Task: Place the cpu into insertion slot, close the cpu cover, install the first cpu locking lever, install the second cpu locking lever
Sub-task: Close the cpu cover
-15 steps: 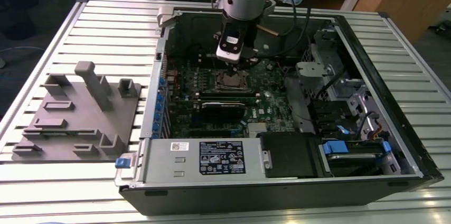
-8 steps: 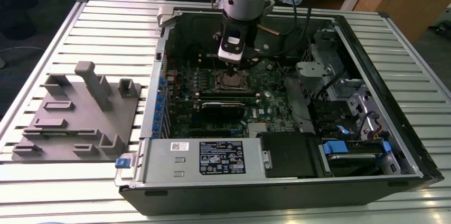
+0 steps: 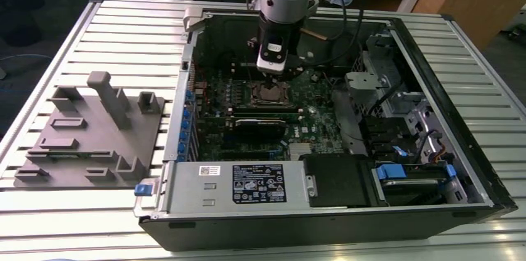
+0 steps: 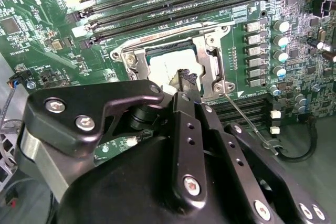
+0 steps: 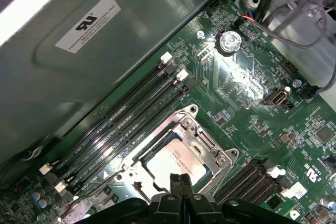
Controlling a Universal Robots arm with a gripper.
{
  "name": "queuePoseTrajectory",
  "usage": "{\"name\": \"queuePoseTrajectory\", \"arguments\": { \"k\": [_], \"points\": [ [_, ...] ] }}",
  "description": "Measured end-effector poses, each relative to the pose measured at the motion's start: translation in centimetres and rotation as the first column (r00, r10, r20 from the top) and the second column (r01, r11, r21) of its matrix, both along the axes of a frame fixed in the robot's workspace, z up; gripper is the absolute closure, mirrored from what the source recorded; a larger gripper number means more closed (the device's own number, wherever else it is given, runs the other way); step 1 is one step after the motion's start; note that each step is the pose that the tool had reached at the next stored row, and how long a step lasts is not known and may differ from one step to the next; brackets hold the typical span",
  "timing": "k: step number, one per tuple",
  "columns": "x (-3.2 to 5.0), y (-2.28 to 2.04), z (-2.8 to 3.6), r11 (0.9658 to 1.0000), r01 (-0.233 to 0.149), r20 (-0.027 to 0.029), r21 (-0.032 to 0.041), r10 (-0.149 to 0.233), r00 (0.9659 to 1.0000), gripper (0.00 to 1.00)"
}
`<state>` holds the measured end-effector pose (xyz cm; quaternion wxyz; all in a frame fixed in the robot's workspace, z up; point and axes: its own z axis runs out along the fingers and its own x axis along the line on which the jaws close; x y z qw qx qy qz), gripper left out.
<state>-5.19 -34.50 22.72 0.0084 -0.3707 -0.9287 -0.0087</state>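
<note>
The cpu point(image 5: 173, 163), a pale silver square, lies flat in the insertion slot point(image 3: 268, 92) on the green motherboard point(image 3: 316, 127). The metal cpu cover point(image 5: 207, 149) lies down around it, and the chip's top point(image 4: 160, 69) shows through the cut-out; the frame's side point(image 4: 211, 66) is beside it. A thin wire lever point(image 4: 247, 121) sticks out from one corner of the socket. My gripper point(image 5: 181, 181) is shut, with nothing between its fingers. Its tip point(image 4: 187, 80) hangs just over the chip's edge, and the gripper point(image 3: 273, 76) stands straight above the socket.
The board sits inside an open computer case point(image 3: 427, 45) on a slatted table. Long black memory slots point(image 4: 178, 3) flank the socket. A black card point(image 3: 261, 123), the power supply point(image 3: 238, 184) and drive bays point(image 3: 411, 175) crowd the case. A grey fixture block point(image 3: 90, 132) lies at the exterior view's left.
</note>
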Motion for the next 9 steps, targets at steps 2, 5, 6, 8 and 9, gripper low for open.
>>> {"name": "queuePoseTrajectory", "arguments": {
  "k": [2, 5, 6, 8, 9],
  "points": [
    [0.00, 0.00, 0.00, 1.0000, -0.001, 0.0000, 0.0000, 0.001, 1.0000, 0.89],
    [0.00, 0.00, 0.00, 1.0000, -0.002, 0.0000, 0.0000, 0.002, 1.0000, 0.89],
    [0.00, 0.00, 0.00, 1.0000, -0.002, 0.0000, 0.0000, 0.002, 1.0000, 0.89],
    [0.00, 0.00, 0.00, 1.0000, -0.002, 0.0000, 0.0000, 0.002, 1.0000, 0.89],
    [0.00, 0.00, 0.00, 1.0000, -0.002, 0.0000, 0.0000, 0.002, 1.0000, 0.89]
  ]
}}
